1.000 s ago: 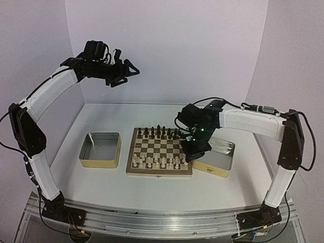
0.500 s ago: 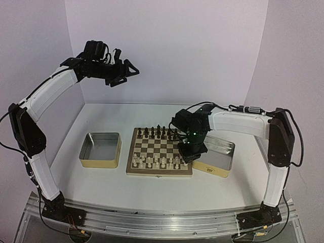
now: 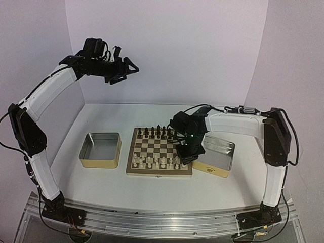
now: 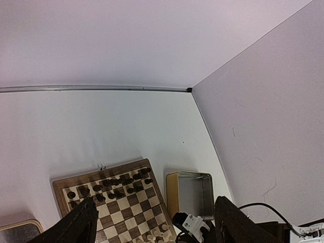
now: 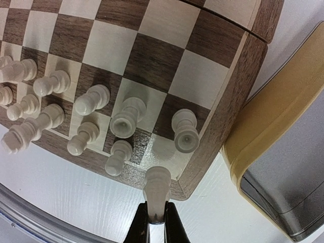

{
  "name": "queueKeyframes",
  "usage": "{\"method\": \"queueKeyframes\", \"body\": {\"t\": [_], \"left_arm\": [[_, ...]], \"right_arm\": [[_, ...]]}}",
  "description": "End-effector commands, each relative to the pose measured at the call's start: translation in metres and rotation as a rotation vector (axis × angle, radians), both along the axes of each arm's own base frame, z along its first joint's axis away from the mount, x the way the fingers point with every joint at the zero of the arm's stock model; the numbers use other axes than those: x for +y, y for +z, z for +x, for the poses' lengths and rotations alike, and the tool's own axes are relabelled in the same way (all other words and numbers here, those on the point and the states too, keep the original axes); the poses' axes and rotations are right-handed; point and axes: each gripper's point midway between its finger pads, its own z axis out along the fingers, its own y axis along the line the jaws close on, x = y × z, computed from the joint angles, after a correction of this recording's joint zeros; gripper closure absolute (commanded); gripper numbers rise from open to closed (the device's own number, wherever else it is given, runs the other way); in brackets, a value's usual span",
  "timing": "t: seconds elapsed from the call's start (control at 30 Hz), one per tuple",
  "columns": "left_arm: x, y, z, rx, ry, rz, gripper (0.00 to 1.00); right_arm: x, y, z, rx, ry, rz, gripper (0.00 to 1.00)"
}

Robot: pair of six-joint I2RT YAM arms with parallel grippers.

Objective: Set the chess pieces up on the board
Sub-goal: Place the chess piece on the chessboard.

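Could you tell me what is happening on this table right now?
The right gripper is shut on a cream-white chess piece, holding it by the near right corner of the board, where the corner square looks free. Other white pieces already stand in the near rows, and dark pieces line the far side. The left gripper hangs open, raised high, holding nothing.
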Motion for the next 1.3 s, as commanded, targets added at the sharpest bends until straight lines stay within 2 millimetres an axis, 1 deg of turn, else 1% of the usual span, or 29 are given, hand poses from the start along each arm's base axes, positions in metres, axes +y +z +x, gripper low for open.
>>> {"method": "queueKeyframes", "body": {"t": [0.0, 0.53, 0.77, 0.97, 1.0, 1.13, 1.27], "left_arm": [[0.0, 0.015, 0.002, -0.047, -0.001, 0.003, 0.22], [0.002, 0.014, 0.002, -0.05, 0.007, 0.014, 0.22], [0.002, 0.013, 0.002, -0.05, 0.007, 0.014, 0.22], [0.001, 0.013, 0.003, -0.048, 0.005, 0.012, 0.22], [0.001, 0.013, 0.003, -0.049, 0.006, 0.013, 0.22], [0.001, 0.012, 0.003, -0.049, 0.004, 0.013, 0.22], [0.001, 0.013, 0.003, -0.05, 0.003, 0.012, 0.22]], "right_arm": [[0.003, -0.008, -0.002, 0.019, -0.008, 0.002, 1.0], [-0.001, -0.02, -0.005, 0.036, -0.007, -0.022, 1.0], [-0.005, -0.022, -0.004, 0.029, -0.006, -0.037, 1.0], [-0.003, -0.022, -0.004, 0.032, -0.002, -0.035, 1.0], [-0.003, -0.022, -0.004, 0.029, -0.002, -0.035, 0.98], [-0.003, -0.02, -0.002, 0.021, -0.005, -0.033, 0.86], [-0.002, -0.017, -0.001, 0.015, -0.007, -0.028, 0.77]]}}
